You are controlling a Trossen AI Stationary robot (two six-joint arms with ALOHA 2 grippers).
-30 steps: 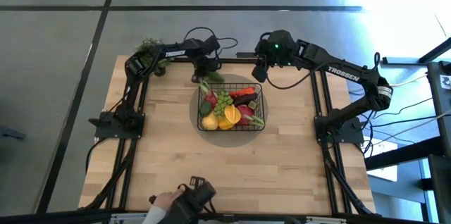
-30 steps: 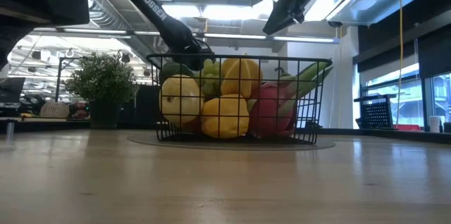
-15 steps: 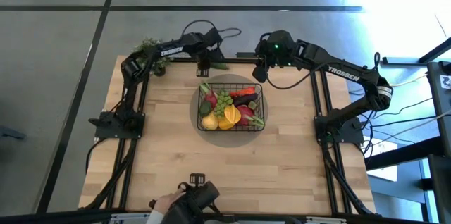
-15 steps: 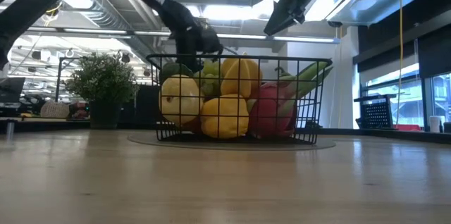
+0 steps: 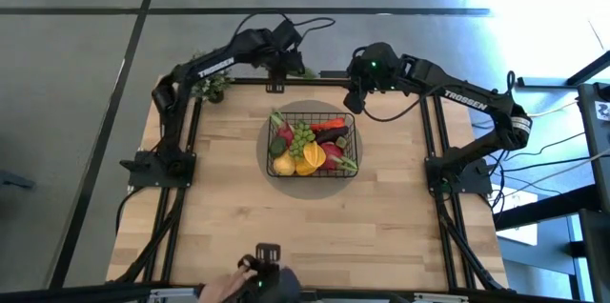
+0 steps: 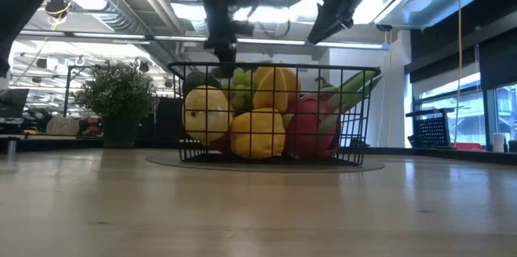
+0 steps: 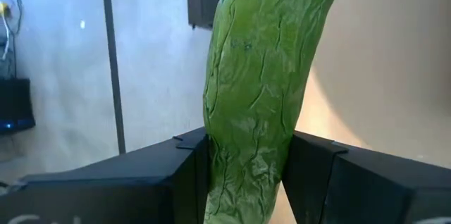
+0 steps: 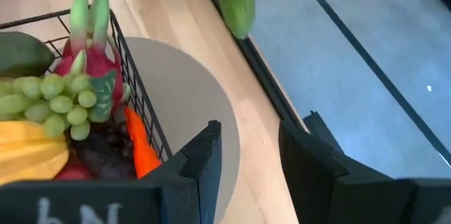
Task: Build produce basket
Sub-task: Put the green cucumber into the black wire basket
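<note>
Black wire-mesh basket (image 5: 314,145) on a grey round mat (image 8: 184,90), mid-surface toward the far edge. Packed with produce: pink dragon fruit (image 8: 90,53), green grapes (image 8: 58,98), orange carrot (image 8: 140,146), yellow lemon (image 6: 205,114), yellow pepper (image 6: 258,133), second dragon fruit (image 6: 311,124), plus dark purple and red pieces, hard to tell apart.

Green cucumber (image 7: 264,76) outside the basket, clamped near its lower end between the fingers (image 7: 187,171) of the left gripper (image 5: 277,71), both fingers touching its sides. Held in the air over the far edge of the wooden surface (image 5: 238,217), beyond the basket.

Right gripper (image 8: 250,164) partly open, nothing in it, raised by the basket's far right corner.

Potted plant (image 6: 118,99) at the far left corner of the surface. Person's hand (image 5: 224,289) at the near edge.
</note>
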